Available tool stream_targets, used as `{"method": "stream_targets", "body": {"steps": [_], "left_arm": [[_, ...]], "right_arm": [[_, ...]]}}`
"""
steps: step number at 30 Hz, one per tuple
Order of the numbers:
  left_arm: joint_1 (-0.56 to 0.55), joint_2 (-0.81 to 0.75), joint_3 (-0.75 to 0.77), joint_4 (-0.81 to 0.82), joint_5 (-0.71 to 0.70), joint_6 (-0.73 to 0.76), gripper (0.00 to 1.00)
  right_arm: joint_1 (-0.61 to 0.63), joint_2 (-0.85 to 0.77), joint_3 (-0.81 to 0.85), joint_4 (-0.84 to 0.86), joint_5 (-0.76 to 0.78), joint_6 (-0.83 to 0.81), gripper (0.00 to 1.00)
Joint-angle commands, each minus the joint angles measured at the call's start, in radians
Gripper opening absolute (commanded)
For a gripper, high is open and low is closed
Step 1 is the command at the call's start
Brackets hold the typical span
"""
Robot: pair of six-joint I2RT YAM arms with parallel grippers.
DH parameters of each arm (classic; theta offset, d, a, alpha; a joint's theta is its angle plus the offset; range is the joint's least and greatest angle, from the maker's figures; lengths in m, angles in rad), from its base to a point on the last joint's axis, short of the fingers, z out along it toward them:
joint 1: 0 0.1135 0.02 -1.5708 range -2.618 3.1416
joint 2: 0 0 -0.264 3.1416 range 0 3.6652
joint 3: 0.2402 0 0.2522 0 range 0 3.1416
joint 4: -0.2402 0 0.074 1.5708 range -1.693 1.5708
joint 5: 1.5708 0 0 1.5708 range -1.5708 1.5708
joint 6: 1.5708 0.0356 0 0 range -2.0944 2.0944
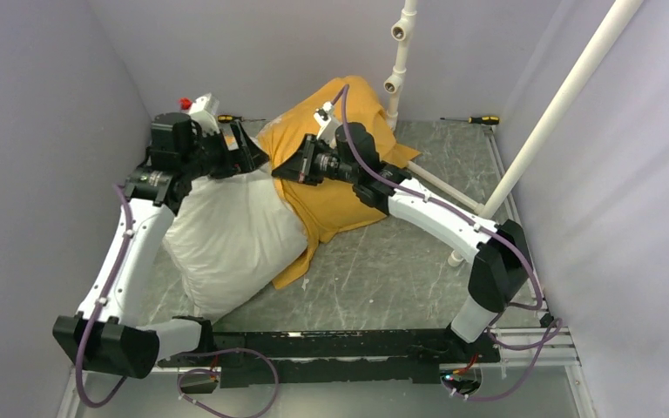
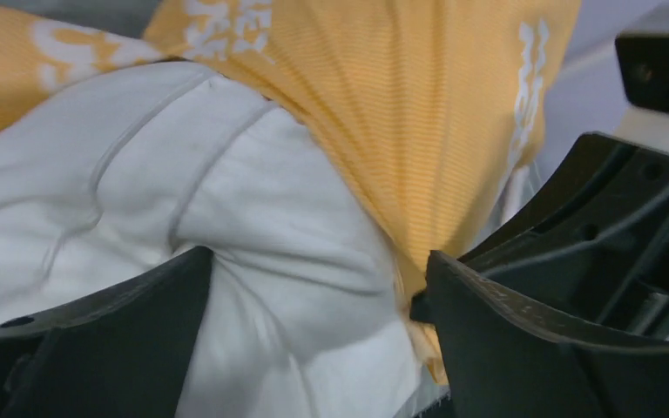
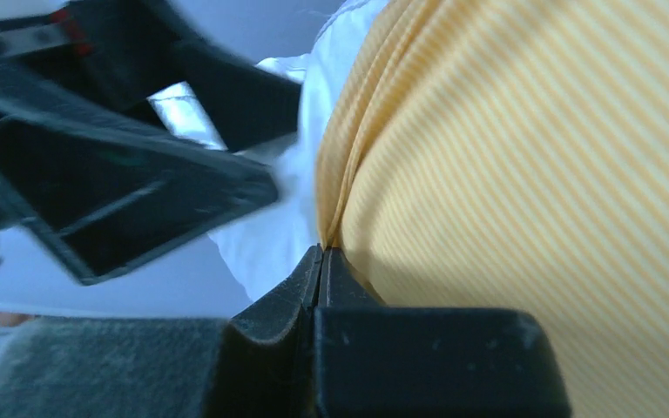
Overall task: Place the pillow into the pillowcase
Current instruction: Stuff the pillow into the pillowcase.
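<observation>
The white pillow (image 1: 226, 235) lies at the left of the table, its far end inside the mouth of the orange-yellow pillowcase (image 1: 331, 209), which is bunched up toward the back. My left gripper (image 1: 253, 158) is at that mouth. In the left wrist view its fingers (image 2: 318, 261) are wide open around a bunch of the pillow (image 2: 139, 174), with the pillowcase (image 2: 418, 104) edge against the right finger. My right gripper (image 1: 280, 171) is just beside it. Its fingertips (image 3: 322, 252) are shut on the pillowcase (image 3: 531, 174) edge, with the pillow (image 3: 270, 235) behind it.
White pipes stand at the back (image 1: 398, 61) and slant across the right (image 1: 557, 104). Screwdrivers lie by the back wall at the right (image 1: 483, 119) and left (image 1: 231, 117). Grey walls close in on both sides. The left gripper's body (image 3: 122, 174) fills the right wrist view's left.
</observation>
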Motion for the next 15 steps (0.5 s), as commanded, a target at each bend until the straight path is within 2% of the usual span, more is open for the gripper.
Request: {"method": "stream_targets", "body": {"steps": [1,5,7,11,15], "left_arm": [[-0.005,-0.071,0.195,-0.309,-0.375,0.097,0.99],[0.005,-0.065,0.288,-0.537,-0.493,0.119,0.99],[0.037,-0.062,0.278,-0.647,-0.560,0.108,0.99],[0.135,-0.122,0.184,-0.710,-0.599,0.092,0.99],[0.242,-0.176,0.163,-0.771,-0.628,0.104,0.99]], "right_arm": [[-0.052,0.005,0.017,0.059,-0.115,0.040,0.00],[-0.078,0.037,0.057,0.022,-0.145,0.024,0.00],[-0.084,0.039,0.051,0.024,-0.150,0.028,0.00],[-0.086,0.042,0.033,0.036,-0.170,0.041,0.00],[-0.088,0.054,0.039,0.022,-0.182,0.035,0.00]]}}
